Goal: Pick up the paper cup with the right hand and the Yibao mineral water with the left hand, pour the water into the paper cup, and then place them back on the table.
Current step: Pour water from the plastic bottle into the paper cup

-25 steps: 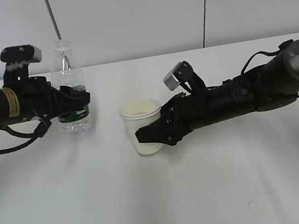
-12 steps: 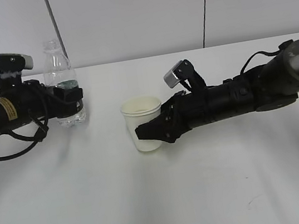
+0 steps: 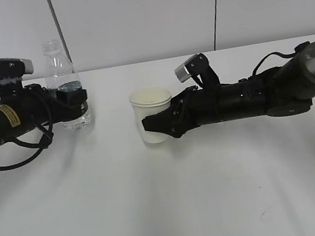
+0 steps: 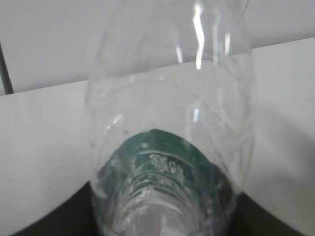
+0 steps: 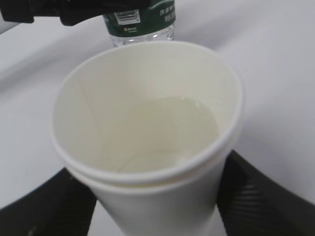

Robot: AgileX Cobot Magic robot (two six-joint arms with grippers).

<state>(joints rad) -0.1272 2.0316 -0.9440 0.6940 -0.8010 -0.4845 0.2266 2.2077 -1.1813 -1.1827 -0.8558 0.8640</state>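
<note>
The Yibao mineral water (image 3: 64, 78) is a clear, capless bottle with a dark green label, standing upright at the back left. My left gripper (image 3: 77, 98) is shut on its label band and holds it just off the table (image 3: 171, 211). In the left wrist view the bottle (image 4: 167, 123) fills the frame between dark fingers (image 4: 64, 221). The paper cup (image 3: 153, 118) is upright at the middle. My right gripper (image 3: 160, 126) is shut on its lower wall. In the right wrist view the cup (image 5: 147, 132) is open-topped and seems to hold a little clear liquid, with the fingers (image 5: 268, 196) either side.
A white wall with two dark vertical lines (image 3: 215, 8) stands behind the table's far edge. In the right wrist view the bottle's base (image 5: 142, 22) and the left arm (image 5: 74, 10) lie just beyond the cup. The two arms are about a cup's width apart.
The left gripper has moved the bottle a little further back. The right gripper has raised the cup slightly and shifted it a little right.
</note>
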